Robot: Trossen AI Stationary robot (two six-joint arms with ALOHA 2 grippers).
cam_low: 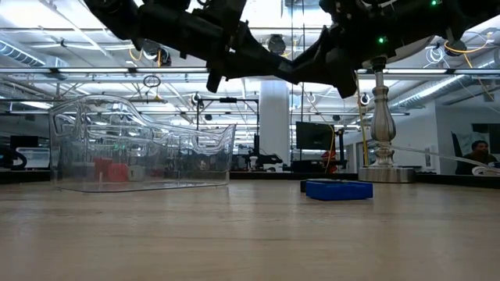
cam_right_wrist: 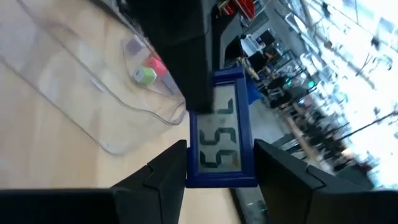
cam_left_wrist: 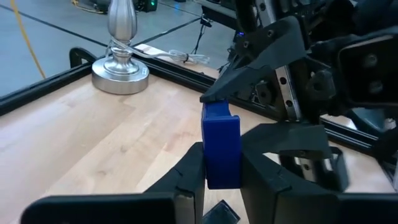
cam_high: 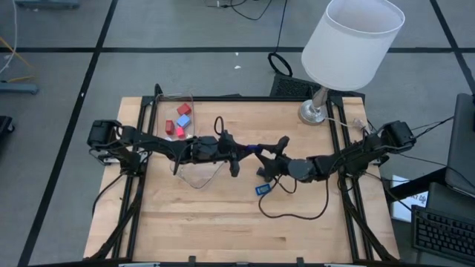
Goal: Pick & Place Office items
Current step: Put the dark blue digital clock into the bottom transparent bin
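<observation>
Table surroundings, no task pieces

A white-shaded lamp [cam_high: 355, 41] with a silver base [cam_high: 315, 111] stands at the upper right of the wooden table [cam_high: 223, 215] in the high view; a clear plastic container [cam_low: 141, 152] sits at the left of the low view, and a keyboard [cam_high: 441, 236] shows at the lower right corner from above.

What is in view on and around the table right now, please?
Blue digital display: one, blue, mid-air between both grippers.
Flat blue piece: one, blue, lying on the table.
Cubes: several, red and blue, inside the clear container.
Green bit: one, in that container.
Lamp: one, white shade, far right corner.
Cable: one, black, on the table.
Left gripper: closed on the display.
Right gripper: closed on the display.
</observation>
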